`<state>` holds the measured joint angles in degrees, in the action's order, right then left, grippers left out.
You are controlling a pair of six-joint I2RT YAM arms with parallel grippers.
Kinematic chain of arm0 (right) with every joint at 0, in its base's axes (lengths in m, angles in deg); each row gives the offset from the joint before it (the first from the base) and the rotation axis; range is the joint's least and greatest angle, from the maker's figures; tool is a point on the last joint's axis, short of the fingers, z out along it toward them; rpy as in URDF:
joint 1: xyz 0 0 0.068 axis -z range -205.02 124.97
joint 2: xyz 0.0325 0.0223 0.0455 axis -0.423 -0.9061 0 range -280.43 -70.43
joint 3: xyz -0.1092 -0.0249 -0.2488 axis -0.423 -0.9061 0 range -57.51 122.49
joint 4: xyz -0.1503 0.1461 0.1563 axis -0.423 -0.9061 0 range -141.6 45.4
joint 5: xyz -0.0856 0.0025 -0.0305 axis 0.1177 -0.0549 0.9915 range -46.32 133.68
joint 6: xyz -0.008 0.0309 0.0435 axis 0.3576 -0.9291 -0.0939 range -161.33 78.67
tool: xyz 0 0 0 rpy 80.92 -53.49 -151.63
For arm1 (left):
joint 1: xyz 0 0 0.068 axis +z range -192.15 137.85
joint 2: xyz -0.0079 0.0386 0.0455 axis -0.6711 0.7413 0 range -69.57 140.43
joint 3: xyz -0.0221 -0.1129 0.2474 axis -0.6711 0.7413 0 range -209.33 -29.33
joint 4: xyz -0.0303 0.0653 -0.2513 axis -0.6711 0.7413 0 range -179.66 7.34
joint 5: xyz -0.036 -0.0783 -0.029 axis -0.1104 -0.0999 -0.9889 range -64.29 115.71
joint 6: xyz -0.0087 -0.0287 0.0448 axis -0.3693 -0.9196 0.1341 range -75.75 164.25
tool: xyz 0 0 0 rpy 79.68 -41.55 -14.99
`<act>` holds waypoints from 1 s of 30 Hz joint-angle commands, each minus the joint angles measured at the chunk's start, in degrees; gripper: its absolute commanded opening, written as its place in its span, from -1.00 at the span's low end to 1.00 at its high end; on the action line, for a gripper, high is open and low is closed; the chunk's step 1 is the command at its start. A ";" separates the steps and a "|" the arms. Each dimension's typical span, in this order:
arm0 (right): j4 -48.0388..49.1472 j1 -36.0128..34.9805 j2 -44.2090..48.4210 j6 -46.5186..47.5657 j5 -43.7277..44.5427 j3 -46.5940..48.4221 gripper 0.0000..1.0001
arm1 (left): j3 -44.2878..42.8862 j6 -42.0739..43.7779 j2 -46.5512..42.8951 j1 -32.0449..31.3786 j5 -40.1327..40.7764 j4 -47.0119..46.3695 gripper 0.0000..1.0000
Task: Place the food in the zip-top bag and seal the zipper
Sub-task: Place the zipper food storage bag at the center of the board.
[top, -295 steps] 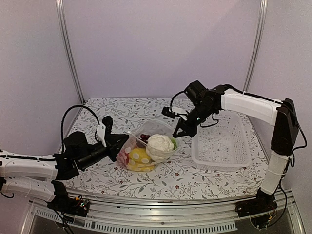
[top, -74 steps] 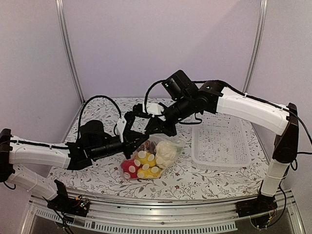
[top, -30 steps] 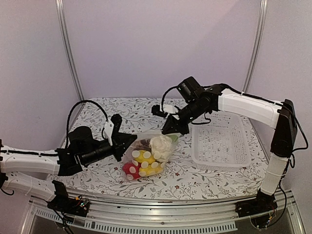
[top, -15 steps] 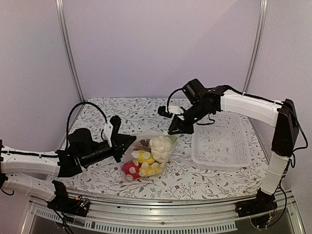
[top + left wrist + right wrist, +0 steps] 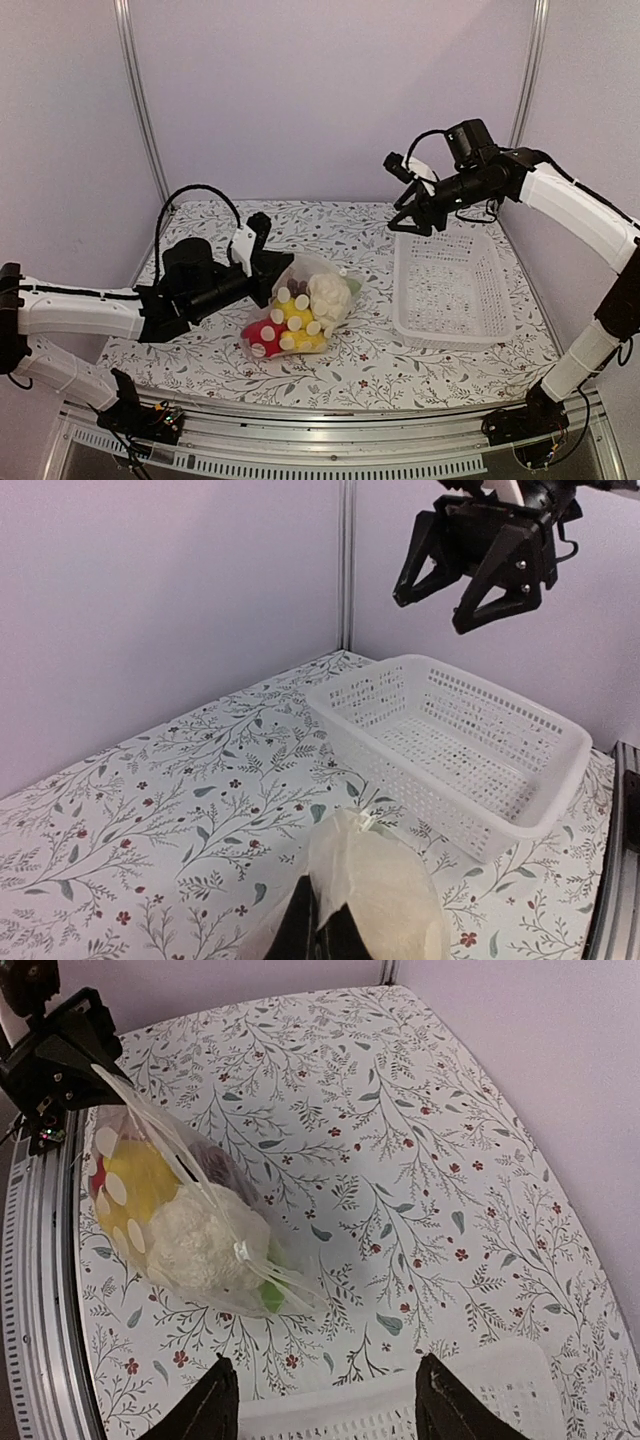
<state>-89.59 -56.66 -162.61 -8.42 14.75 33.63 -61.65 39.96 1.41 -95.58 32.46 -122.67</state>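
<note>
Looking down on a table (image 5: 400, 362) covered in a leafy floral print, we see a clear zip-top bag (image 5: 300, 312) held up over its middle, between the two arms and just left of a white slotted basket (image 5: 452, 290). All the food we can find is inside the bag: a knobbly white cauliflower (image 5: 329, 292), yellow pieces (image 5: 290, 318) and a red piece (image 5: 262, 336) dotted with white spots. In the right wrist view there is also a dark purple shape (image 5: 213, 1172) behind them.

The left gripper (image 5: 267, 277) is clamped on the bag's upper left corner, holding that end high above the table. The right gripper (image 5: 414, 222) hangs high above the basket's far left corner, jaws parted and holding nothing. From it the bag hangs lower, to the left and toward the near edge, well apart; the left arm is the one in contact.

The bag's mouth edge seems to run from the left pinch across toward the basket side, and we judge any sealing stroke would follow that line. The zipper itself is too faint for us to say whether it is pressed shut.

The plastic is thin, crinkled and glossy, sagging around the lumpy toys. The basket is rigid, rectangular and perforated.
</note>
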 commanded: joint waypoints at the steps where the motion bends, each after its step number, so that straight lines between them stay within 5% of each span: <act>1: 1.03 9.95 4.69 -5.28 -0.24 -5.15 0.24 | -9.22 7.96 3.10 3.75 -1.08 2.54 -1.00; 9: 3.65 18.95 12.82 -7.08 3.54 -14.78 0.34 | -23.24 21.62 10.08 9.57 -12.40 14.51 -1.00; 17: 6.14 18.94 16.33 -8.63 1.17 -20.54 0.41 | -19.12 10.22 18.36 7.78 -25.39 10.13 -0.85; 24: 5.97 18.90 16.61 -9.37 0.36 -19.59 0.51 | -16.48 2.05 15.63 -0.80 -17.66 10.01 0.21; 30: 6.29 18.99 19.05 -10.32 2.62 -19.50 0.68 | -16.22 0.24 4.31 -1.42 -10.49 16.58 0.57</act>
<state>-84.33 -37.65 -146.33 -17.56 16.17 13.98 -77.61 42.80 13.74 -97.18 15.47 -108.36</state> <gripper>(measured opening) 0.822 0.742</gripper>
